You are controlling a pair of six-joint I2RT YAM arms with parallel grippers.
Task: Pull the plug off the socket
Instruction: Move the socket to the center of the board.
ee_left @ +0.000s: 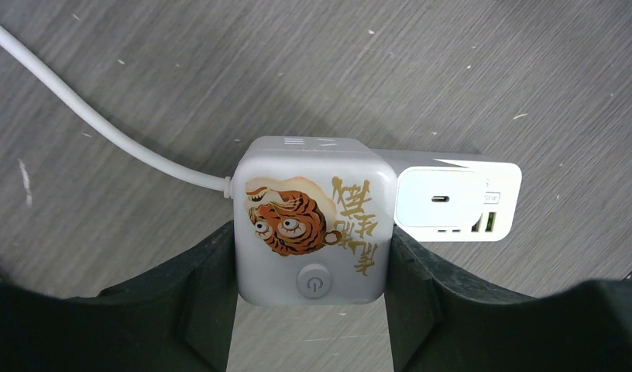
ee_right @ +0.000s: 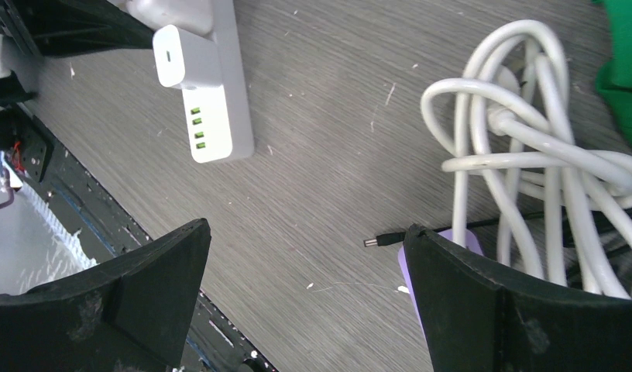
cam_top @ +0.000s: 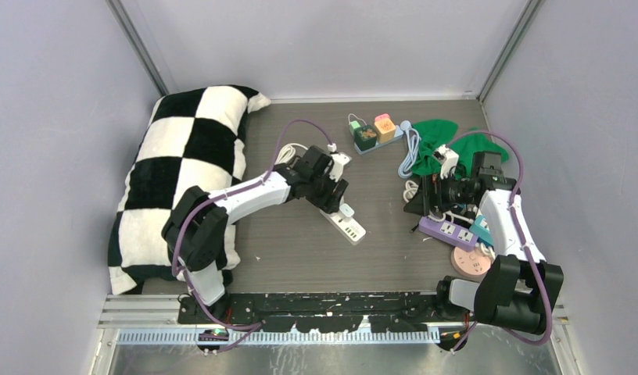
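Two black fingers of the left hand clamp a white cube plug printed with an orange tiger and gold characters, seated on a white power strip on the grey table; the right hand gapes wide, empty.

A robot test cell in a lab — plain pale walls on aluminium posts box in a grey wood-grain tabletop. Staged props surround the arms: a checkered pillow left of the left claw, spare power strips and coiled cables by the right claw — both arms bolted to a metal rail.
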